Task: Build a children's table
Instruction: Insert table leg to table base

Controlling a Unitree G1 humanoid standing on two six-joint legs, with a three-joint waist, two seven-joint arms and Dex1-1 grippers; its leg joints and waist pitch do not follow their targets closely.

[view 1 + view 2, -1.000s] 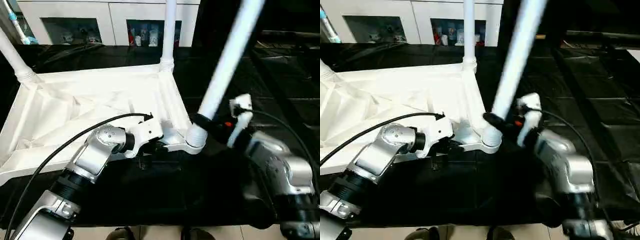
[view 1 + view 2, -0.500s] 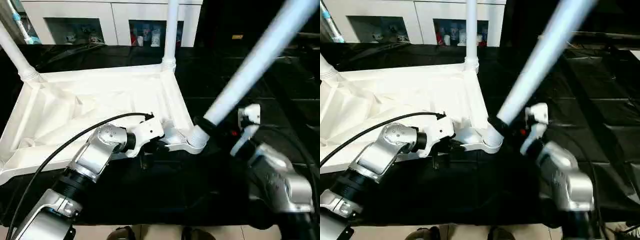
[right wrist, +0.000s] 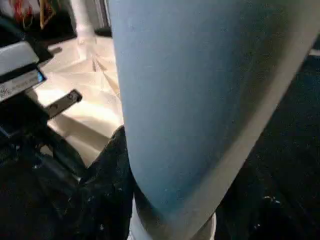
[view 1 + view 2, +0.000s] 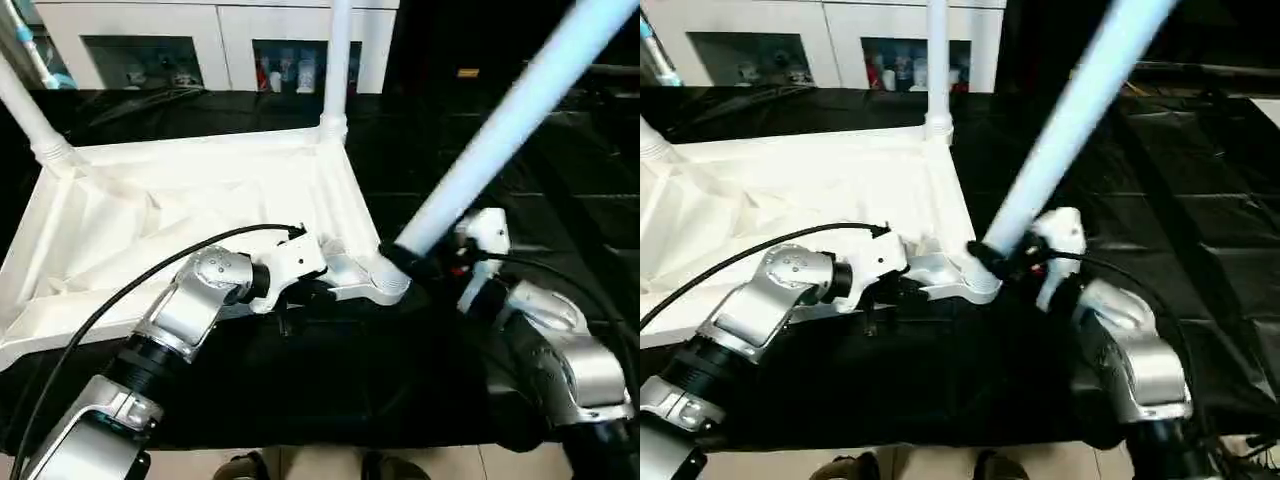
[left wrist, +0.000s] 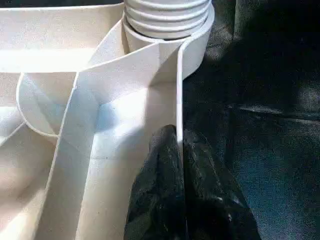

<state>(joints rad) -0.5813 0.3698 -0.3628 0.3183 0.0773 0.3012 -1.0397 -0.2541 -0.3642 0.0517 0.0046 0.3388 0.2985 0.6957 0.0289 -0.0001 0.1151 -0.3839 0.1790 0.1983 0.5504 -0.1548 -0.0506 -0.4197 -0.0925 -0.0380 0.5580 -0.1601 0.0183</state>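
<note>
three legs stood in the inverted table top [image 4: 180, 215] on the black worktop [image 4: 330, 390]. third leg [image 4: 500, 120] leaned, held low in right gripper [image 4: 405, 262] fingers; left gripper [image 5: 179, 165] fingers pinched the near rim. judged light, stiff, slippery; grip near socket.

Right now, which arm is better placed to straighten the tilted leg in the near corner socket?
The right. Its gripper is shut on the tilted leg just above the near corner socket, while the left gripper pinches the tabletop rim beside it, steadying it.
</note>
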